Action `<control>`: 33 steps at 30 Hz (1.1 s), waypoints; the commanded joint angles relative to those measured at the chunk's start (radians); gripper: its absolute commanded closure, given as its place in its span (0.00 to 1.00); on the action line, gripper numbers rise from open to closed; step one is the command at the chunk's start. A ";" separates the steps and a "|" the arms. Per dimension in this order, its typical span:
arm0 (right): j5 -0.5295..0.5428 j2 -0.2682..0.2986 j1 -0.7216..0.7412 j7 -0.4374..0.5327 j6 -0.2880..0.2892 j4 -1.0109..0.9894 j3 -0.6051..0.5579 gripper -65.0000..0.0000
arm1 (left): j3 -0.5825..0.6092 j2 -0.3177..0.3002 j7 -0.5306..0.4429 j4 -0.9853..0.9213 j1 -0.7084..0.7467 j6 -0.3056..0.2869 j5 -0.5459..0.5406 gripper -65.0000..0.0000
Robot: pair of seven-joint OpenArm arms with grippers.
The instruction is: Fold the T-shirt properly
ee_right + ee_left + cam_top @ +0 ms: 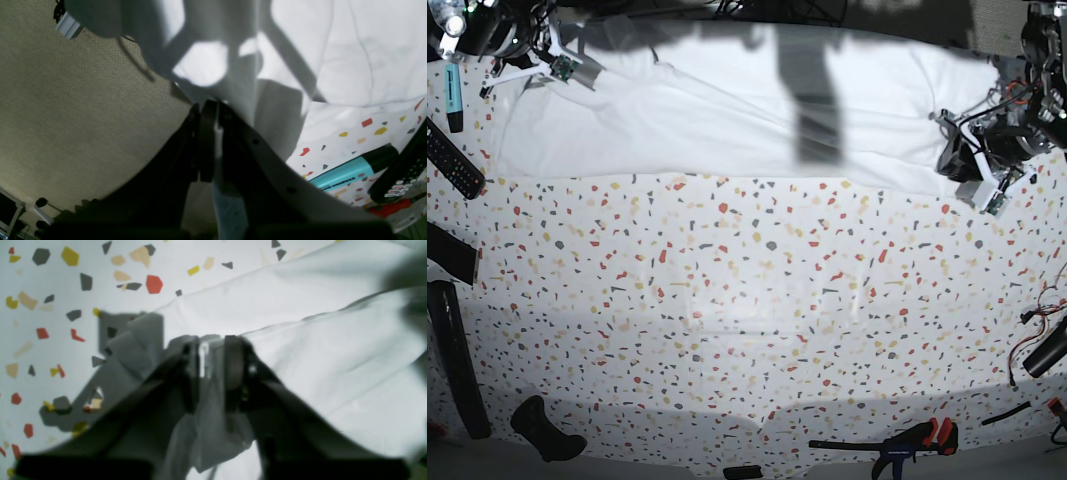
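The T-shirt (727,120) is plain white with no print. The bench (747,320) is white, speckled with red, yellow, beige and grey flecks. A highlighter (347,171) is turquoise with a black cap; a remote (452,158) is black.

A speckled counter (747,300) carries a turquoise highlighter (453,96) near its far left corner, just beside a black remote control (454,160). A bar clamp with red handles (902,440) lies at the near edge, right of centre.
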 commanded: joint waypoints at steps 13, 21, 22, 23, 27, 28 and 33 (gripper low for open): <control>0.001 0.013 -0.003 -0.003 0.005 0.012 0.007 1.00 | -0.005 -0.018 0.143 0.129 -0.008 0.001 -0.144 1.00; 0.001 0.013 -0.003 -0.007 0.005 0.012 0.007 1.00 | -0.005 -0.024 0.238 0.324 0.077 0.001 -0.143 1.00; 0.001 0.013 -0.003 -0.008 0.005 0.012 0.007 1.00 | -0.005 -0.031 0.242 0.349 0.101 0.001 -0.143 1.00; 0.001 0.013 -0.003 -0.008 0.005 0.012 0.007 1.00 | -0.005 -0.043 0.241 0.372 0.130 0.001 -0.143 1.00; 0.001 0.013 -0.003 -0.008 0.005 0.012 0.007 1.00 | -0.005 -0.133 0.241 0.432 0.244 0.001 -0.143 1.00; 0.001 0.013 -0.003 -0.008 0.005 0.012 0.007 1.00 | -0.005 -0.159 0.240 0.433 0.269 0.001 -0.143 1.00; 0.001 0.013 -0.003 -0.008 0.005 0.012 0.007 1.00 | -0.005 -0.264 0.239 0.433 0.374 0.001 -0.143 1.00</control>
